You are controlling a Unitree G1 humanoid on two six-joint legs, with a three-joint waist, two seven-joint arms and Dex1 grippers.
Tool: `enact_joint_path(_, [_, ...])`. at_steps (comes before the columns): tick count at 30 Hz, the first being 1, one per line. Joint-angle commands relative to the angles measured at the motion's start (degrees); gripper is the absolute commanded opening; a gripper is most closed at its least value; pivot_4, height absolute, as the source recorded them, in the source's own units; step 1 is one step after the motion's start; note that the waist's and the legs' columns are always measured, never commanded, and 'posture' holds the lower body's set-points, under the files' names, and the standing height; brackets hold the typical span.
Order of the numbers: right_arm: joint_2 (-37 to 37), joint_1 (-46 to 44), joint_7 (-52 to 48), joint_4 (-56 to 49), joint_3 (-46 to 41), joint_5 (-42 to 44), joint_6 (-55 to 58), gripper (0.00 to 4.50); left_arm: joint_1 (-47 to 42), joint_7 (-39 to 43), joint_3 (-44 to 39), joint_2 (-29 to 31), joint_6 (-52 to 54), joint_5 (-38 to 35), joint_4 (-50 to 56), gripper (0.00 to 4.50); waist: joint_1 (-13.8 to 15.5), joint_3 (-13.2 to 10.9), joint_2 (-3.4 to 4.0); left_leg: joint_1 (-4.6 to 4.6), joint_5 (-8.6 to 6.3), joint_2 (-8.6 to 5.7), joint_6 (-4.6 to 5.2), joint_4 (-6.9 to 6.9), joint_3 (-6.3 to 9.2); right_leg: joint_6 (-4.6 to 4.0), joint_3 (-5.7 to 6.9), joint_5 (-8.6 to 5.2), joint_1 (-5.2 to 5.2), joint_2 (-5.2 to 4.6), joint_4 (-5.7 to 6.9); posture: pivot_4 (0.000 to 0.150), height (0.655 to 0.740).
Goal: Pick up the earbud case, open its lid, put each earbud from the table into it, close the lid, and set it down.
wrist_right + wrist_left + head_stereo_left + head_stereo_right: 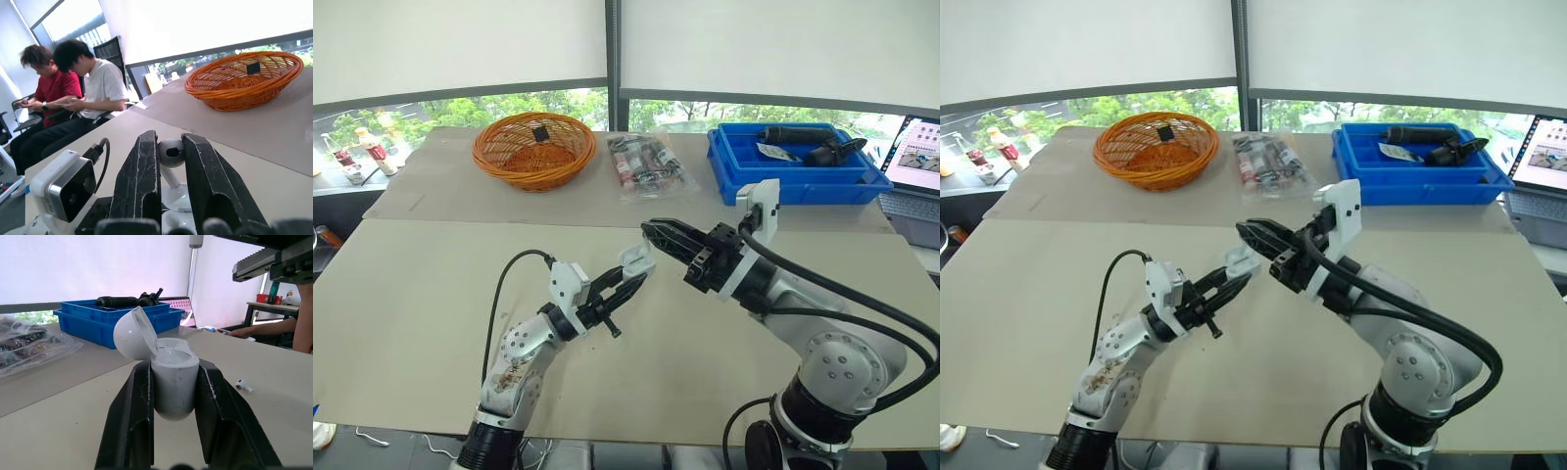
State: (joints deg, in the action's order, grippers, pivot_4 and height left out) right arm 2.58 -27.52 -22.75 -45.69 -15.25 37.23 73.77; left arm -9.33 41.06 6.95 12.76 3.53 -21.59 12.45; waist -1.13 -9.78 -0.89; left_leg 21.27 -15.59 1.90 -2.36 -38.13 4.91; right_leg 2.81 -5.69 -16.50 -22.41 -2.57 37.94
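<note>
Table [411, 294]: wicker basket [524, 174] far-left edge; plastic packet [649, 164] far-middle; blue tray [803, 186] far-right; earbud [243, 386] lying loose.

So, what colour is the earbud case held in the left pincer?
The earbud case is white all over; the left wrist view shows it best.

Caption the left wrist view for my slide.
Left pincer grips small white plastic earbud case, lid open; white earbud on table.

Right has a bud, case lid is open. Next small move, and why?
Probably ease the right gripper down to seat its earbud in the earbud case. The left gripper holds the case with its lid open, and the earbud's stem points toward it from close by.
</note>
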Motion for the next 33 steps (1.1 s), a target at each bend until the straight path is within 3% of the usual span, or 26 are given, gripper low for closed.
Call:
enact_joint_path(1, [-0.1, 2.4, 2.3, -1.7, 3.4, 0.2, -4.5, 0.33, -1.6, -0.1, -0.2, -0.6, -1.8, -0.1, 0.8, 0.61, -0.2, 0.0, 0.0, 0.0, 0.0, 0.0, 0.0, 0.0, 0.0, 0.0, 0.0, 0.0, -0.03, 0.0, 0.01, 0.15, 0.7282])
enact_joint_path(16, [3.9, 8.4, 6.0, 3.4, 14.6, -3.6, -17.9, 0.33, -2.4, -0.1, 0.1, -1.5, -3.5, 0.2, -0.3, 0.61, -1.5, 0.0, 0.0, 0.02, 0.0, 0.0, 0.0, 0.04, 0.0, 0.0, -0.01, -0.01, -0.04, 0.01, -0.03, 0.15, 0.7282])
enact_joint_path(30, [7.4, 11.7, 8.8, 3.7, 20.1, -6.3, -21.9, 0.33, -2.6, -0.3, 0.1, -2.2, -4.3, 1.0, -0.3, 0.61, -1.5, 0.0, -0.01, 0.03, 0.0, 0.01, 0.0, 0.04, 0.01, 0.01, -0.01, -0.01, -0.04, 0.02, -0.07, 0.15, 0.7282])
enact_joint_path(33, [8.5, 11.5, 9.1, 3.0, 19.1, -6.0, -22.6, 1.74, -2.4, -0.2, 0.1, -2.0, -4.5, 1.2, -0.3, 0.61, -1.5, 0.0, -0.01, 0.03, 0.0, 0.01, 0.0, 0.04, 0.01, 0.01, -0.01, -0.01, -0.03, 0.02, -0.09, 0.15, 0.7282])
